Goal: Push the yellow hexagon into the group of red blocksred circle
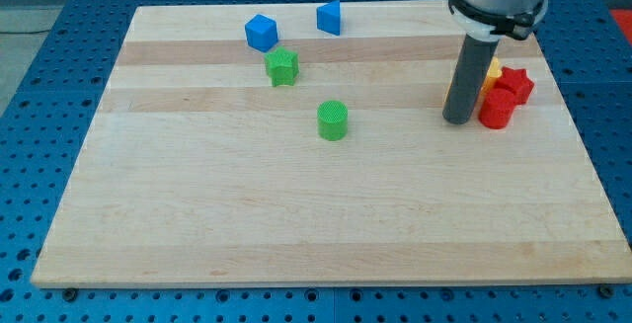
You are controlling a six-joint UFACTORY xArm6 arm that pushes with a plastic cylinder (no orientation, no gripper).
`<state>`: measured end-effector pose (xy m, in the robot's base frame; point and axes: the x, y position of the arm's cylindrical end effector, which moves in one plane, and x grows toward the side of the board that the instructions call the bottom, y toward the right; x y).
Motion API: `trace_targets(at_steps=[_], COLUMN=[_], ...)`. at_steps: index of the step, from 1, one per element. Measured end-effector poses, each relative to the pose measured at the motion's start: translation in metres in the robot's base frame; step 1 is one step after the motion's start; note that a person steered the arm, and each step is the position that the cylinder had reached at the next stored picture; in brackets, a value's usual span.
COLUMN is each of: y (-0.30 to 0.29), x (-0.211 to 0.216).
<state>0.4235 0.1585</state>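
Note:
My tip [458,120] rests on the board at the view's right, just left of the red blocks. A red circle [496,111] sits right of the tip, almost touching the rod. A red star [515,85] lies just above and right of the circle. A yellow block [492,72], its shape mostly hidden by the rod, peeks out between the rod and the red star, touching the red blocks.
A green circle [333,121] sits near the board's middle. A green star [282,67], a blue cube [262,33] and a blue triangular block [330,17] lie at the view's top. The wooden board [296,224] ends close right of the red blocks.

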Motion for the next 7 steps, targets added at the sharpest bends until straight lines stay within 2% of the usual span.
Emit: trace_targets(at_steps=[2, 3, 4, 7], y=[-0.002, -0.029, -0.03, -0.004], x=[0.0, 0.0, -0.007, -0.02])
